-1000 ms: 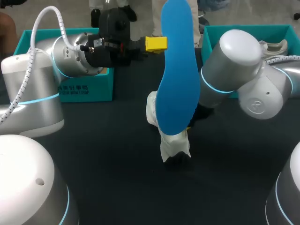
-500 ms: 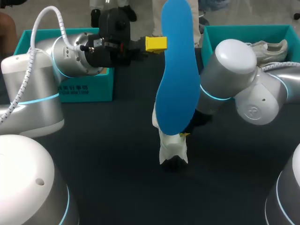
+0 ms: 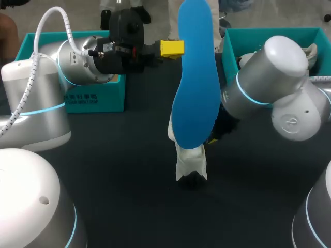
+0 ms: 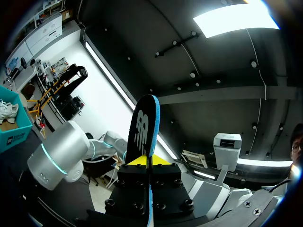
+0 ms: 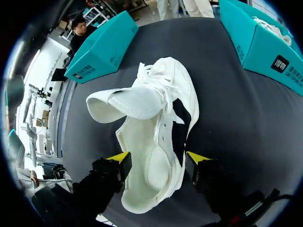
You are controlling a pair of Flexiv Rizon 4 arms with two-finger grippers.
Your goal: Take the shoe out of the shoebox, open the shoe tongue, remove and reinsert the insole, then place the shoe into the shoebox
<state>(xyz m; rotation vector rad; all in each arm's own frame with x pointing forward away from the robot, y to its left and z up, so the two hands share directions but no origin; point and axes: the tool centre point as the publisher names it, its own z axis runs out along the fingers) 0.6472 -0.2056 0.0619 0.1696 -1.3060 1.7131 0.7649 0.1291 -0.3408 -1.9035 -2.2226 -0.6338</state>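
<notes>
A white shoe [image 5: 156,127] lies on the dark table, its tongue [image 5: 125,101] folded up and out and its inside bare. My right gripper [image 5: 158,158] stands open over the heel end, one yellow fingertip on each side of the shoe. In the head view the shoe [image 3: 190,161] shows below the blue insole [image 3: 194,82], which hides most of the right gripper. My left gripper [image 3: 172,48] is shut on the insole's edge and holds it upright, high above the table. In the left wrist view the insole [image 4: 144,125] rises from between the closed fingers of the left gripper [image 4: 148,163].
A teal shoebox [image 3: 95,95] stands at the back left behind my left arm. A second teal shoebox [image 3: 269,35] at the back right holds another white shoe [image 3: 310,50]. Both boxes [image 5: 102,49] [image 5: 265,45] flank the shoe in the right wrist view.
My right gripper has opened and let go of the shoe, and it has barely moved from its place. The shoe shifted slightly right. The left arm and insole have not moved.
</notes>
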